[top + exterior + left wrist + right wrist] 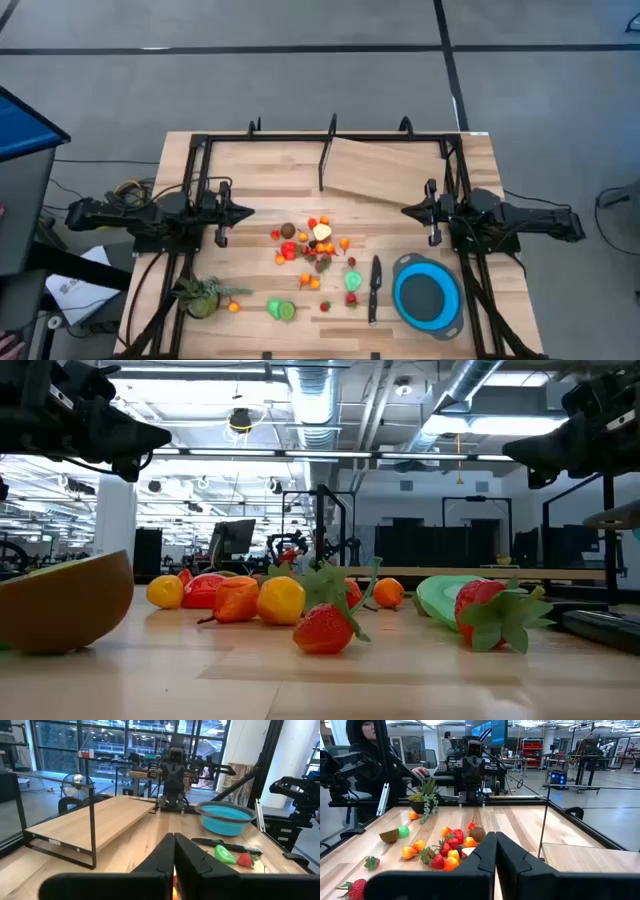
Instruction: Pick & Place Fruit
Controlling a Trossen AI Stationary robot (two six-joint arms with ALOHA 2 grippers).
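The fruit [312, 245] lies scattered over the middle of the desk [260, 170], most of it in a loose cluster of red, orange, yellow and brown pieces near the centre, with a few strays toward the near edge: a bright green piece [281, 309], a small orange one [234, 307] beside the spiky green plant [203, 296], and a green-and-red pair [352, 282] just beside the black-handled knife [374, 288]. The blue bowl [427, 295] sits on the right side of the desk next to the knife, and from above its inside shows only a dark grey base ringed by blue, so no fruit appears to have been placed in it. A raised wooden board [385, 170] stands at the far side, apart from everything else. The left end effector [245, 212] hangs at the left of the cluster and the right end effector [408, 212] at its right, both up off the desk and well apart from any fruit; each has its fingers pressed together and holds nothing, as the two wrist views show with the dark fingers meeting in front of the lens. In the right wrist view a person [367, 750] sits beyond the far end of the desk. Judged from this, the task is at its very start: all the fruit is on the desk and every pick and place remains to be done.
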